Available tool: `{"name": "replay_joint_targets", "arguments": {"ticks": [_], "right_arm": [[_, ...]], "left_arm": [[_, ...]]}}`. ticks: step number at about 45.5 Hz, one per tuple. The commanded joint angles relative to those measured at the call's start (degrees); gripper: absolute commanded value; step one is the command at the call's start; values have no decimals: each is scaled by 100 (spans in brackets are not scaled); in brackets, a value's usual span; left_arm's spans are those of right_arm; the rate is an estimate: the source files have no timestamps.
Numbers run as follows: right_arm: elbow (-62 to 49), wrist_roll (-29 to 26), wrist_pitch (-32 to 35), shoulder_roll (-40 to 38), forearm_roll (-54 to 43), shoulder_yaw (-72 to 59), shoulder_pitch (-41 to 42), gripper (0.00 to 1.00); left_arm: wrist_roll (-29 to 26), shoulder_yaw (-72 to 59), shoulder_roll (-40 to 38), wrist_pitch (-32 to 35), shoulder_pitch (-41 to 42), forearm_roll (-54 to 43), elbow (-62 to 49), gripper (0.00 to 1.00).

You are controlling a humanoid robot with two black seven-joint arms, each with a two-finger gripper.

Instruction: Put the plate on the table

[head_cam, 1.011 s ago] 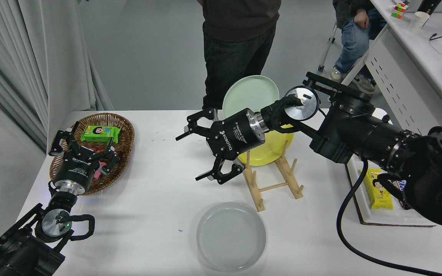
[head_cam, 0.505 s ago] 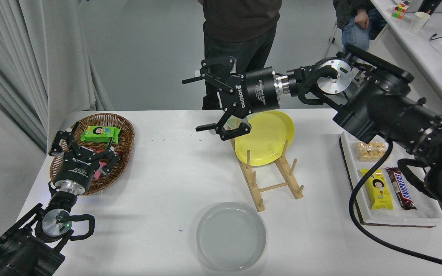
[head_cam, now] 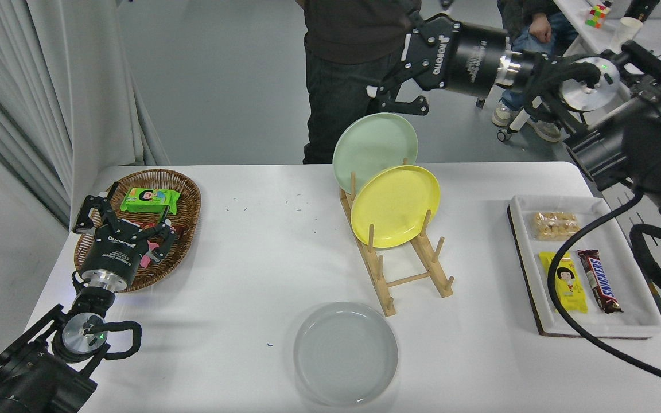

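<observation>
The light grey plate (head_cam: 346, 353) lies flat on the white table (head_cam: 238, 275), near the front edge and just in front of the wooden rack. My right gripper (head_cam: 393, 69) is open and holds nothing. It hangs high above the table's far edge, well away from the plate, with its upper finger partly cut off at the picture's top. My left gripper (head_cam: 127, 221) is parked at the lower left, open, with its fingers over the wicker basket.
A wooden rack (head_cam: 405, 275) holds a yellow plate (head_cam: 396, 206) and a pale green plate (head_cam: 373, 146) upright. The wicker basket (head_cam: 184, 189) has a green packet (head_cam: 150, 199) in it. A white tray (head_cam: 594, 327) of snacks sits at the right. A person (head_cam: 353, 57) stands at the far side.
My right arm has risen and swung back to the upper right, from beside the rack to high above the far edge, staying open. The grey plate and left arm have not moved.
</observation>
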Motion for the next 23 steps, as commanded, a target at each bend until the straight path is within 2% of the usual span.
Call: {"name": "replay_joint_targets", "arguments": {"ticks": [1, 9, 23], "right_arm": [[-869, 108, 8, -175, -158, 442, -40, 100], [-1424, 153, 34, -421, -158, 416, -145, 100], [-1328, 241, 7, -1132, -273, 380, -1006, 100]], "left_arm": [[-1, 0, 0, 0, 0, -3, 0, 98], [-1, 0, 0, 0, 0, 6, 0, 98], [-1, 0, 0, 0, 0, -3, 0, 98]]}}
